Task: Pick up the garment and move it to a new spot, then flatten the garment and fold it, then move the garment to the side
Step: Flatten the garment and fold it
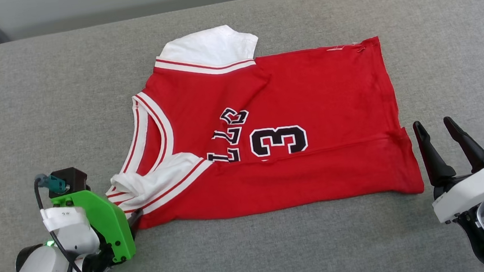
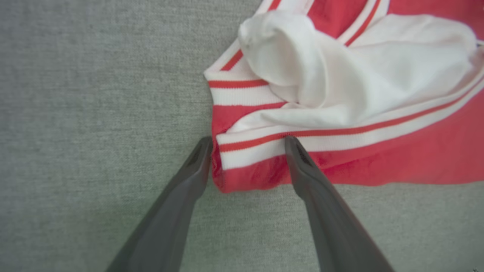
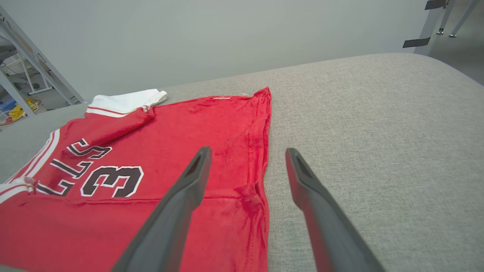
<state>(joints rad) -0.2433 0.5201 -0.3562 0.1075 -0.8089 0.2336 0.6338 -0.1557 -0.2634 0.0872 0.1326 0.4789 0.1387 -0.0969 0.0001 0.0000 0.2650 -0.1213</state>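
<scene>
**Where laid on grey cushion: garment, part-folded**

Though mostly flat, turned over along near long edge, fold lying across front (black lettering and number half covered, a "3" still legible). Red body; neck opening toward robot's left, hem toward robot's right. Far white sleeve flat beyond striped trim; near white sleeve bunched at near-left corner. Left gripper at that corner, fingers spread and not pinching: one finger over bare cushion just beside cloth, other over red edge and striped trim. Green bracket on left wrist. Right gripper just beside near-right hem corner, fingers likewise spread, apart from cloth in head view.
</scene>
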